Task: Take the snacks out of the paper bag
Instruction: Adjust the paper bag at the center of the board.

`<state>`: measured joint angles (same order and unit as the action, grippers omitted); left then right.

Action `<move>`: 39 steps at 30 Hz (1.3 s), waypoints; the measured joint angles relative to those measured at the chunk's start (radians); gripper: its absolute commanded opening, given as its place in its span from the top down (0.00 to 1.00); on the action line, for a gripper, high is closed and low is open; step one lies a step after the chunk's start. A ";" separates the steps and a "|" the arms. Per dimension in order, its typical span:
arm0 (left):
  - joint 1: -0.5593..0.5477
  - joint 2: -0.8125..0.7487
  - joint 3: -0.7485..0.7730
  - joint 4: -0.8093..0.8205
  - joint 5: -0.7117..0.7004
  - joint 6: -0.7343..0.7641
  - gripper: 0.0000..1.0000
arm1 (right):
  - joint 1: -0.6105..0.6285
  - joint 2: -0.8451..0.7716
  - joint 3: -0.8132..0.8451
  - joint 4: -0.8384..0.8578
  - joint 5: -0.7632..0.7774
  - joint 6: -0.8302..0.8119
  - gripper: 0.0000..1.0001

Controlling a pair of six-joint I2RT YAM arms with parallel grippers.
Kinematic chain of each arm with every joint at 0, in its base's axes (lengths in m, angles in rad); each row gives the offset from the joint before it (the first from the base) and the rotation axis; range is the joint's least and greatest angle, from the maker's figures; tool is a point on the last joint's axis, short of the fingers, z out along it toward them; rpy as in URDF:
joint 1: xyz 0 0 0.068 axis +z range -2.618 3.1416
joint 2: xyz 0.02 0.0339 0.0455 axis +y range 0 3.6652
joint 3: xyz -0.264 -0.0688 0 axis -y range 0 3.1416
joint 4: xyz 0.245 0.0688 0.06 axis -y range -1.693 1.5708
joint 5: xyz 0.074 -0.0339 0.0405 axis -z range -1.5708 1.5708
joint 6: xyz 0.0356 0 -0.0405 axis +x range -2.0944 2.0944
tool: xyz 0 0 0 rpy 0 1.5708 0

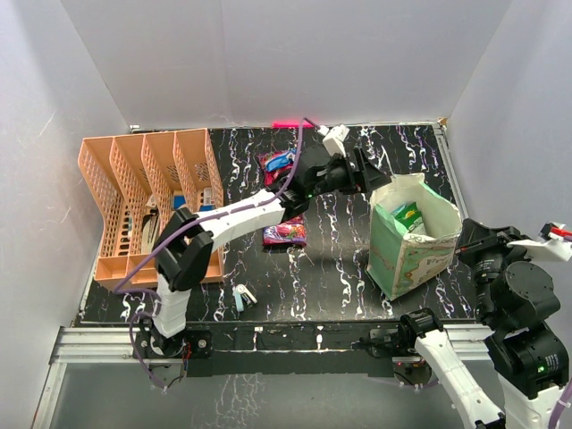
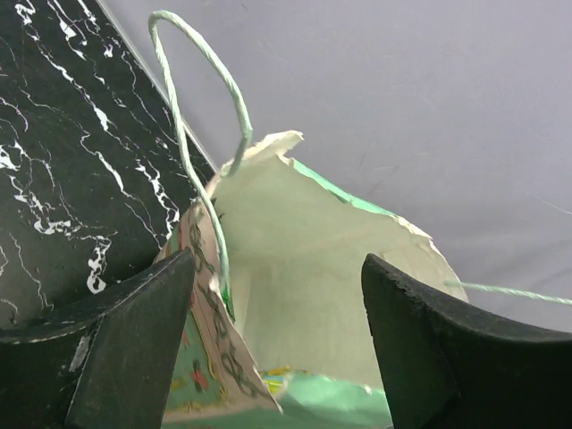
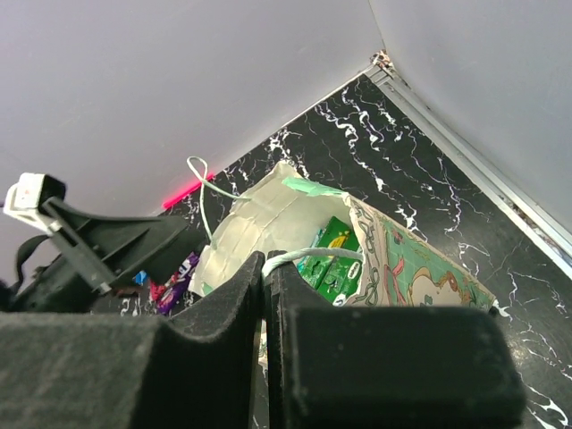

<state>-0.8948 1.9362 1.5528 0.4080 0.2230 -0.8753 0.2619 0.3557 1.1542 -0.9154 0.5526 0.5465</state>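
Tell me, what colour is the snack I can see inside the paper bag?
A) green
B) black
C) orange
A: a green packet shows through the open top of the paper bag, in both the top view and the right wrist view.

White left arm [image 1: 234, 214], black left hand [image 2: 277, 340], purple cable [image 1: 298, 152]
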 measured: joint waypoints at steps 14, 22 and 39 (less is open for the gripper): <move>-0.018 0.196 0.171 -0.052 -0.052 0.024 1.00 | 0.000 -0.003 0.027 -0.056 -0.063 0.037 0.88; -0.026 -0.042 -0.134 0.000 -0.169 0.028 1.00 | 0.000 0.082 0.100 -0.084 -0.194 0.143 0.62; -0.032 -0.296 -0.389 0.033 -0.276 -0.097 1.00 | 0.000 0.147 -0.041 -0.030 -0.253 0.274 0.28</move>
<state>-0.9272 1.6402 1.1641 0.4412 -0.0532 -0.9726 0.2619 0.5026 1.1130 -0.9455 0.2993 0.8204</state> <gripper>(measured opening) 0.014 0.711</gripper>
